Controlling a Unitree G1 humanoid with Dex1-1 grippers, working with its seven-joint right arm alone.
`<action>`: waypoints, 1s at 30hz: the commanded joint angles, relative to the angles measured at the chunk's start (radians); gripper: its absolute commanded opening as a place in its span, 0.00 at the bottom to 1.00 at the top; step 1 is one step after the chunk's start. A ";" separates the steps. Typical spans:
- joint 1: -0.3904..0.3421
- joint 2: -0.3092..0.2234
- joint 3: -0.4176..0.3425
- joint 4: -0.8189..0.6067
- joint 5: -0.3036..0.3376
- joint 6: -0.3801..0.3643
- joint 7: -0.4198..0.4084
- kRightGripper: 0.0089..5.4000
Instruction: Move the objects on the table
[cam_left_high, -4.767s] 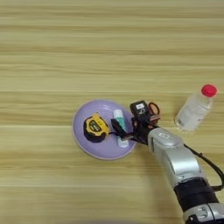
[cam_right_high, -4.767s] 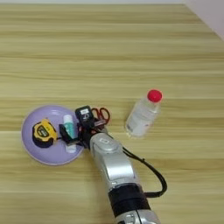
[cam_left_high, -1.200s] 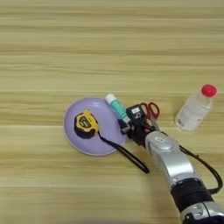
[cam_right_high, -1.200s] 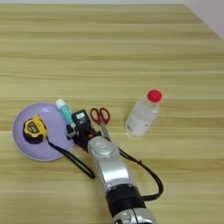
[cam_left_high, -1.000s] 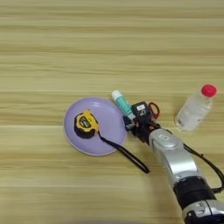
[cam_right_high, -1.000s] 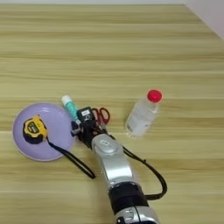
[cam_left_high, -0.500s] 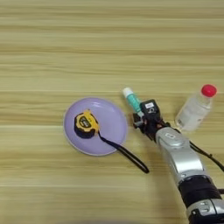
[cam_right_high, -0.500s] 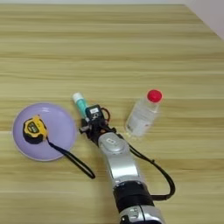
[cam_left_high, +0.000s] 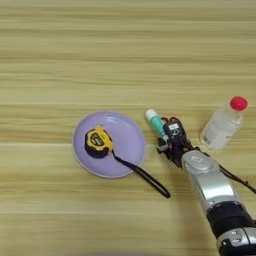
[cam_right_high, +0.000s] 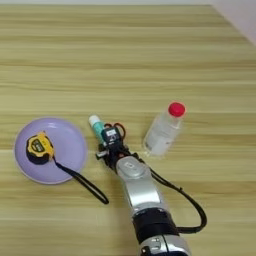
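My right gripper (cam_left_high: 166, 136) is shut on a white glue stick with a teal label (cam_left_high: 155, 123), which slants up and to the left from the black fingers. It sits just right of a purple plate (cam_left_high: 127, 145). The plate holds a yellow tape measure (cam_left_high: 96, 140) whose black strap (cam_left_high: 147, 177) trails off onto the table (cam_left_high: 125, 60). A clear bottle with a red cap (cam_right_high: 162, 129) stands to the right of the gripper, apart from it. My silver forearm (cam_right_high: 140, 192) comes in from the bottom edge.
Red scissor handles (cam_right_high: 119, 128) peek out just behind the gripper, mostly hidden by it. A black cable (cam_right_high: 187, 202) loops off the forearm to the right.
The glue stick left the plate in my gripper and travelled right across the rim. In the last half second it and the gripper dropped slightly toward me. Bottle and tape measure stayed put.
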 joint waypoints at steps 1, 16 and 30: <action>-0.067 -0.022 0.004 -0.027 -0.003 -0.019 0.005 0.31; -0.076 -0.001 0.002 0.013 0.013 0.012 0.006 0.31; -0.071 -0.009 0.042 0.026 -0.015 0.018 0.026 0.31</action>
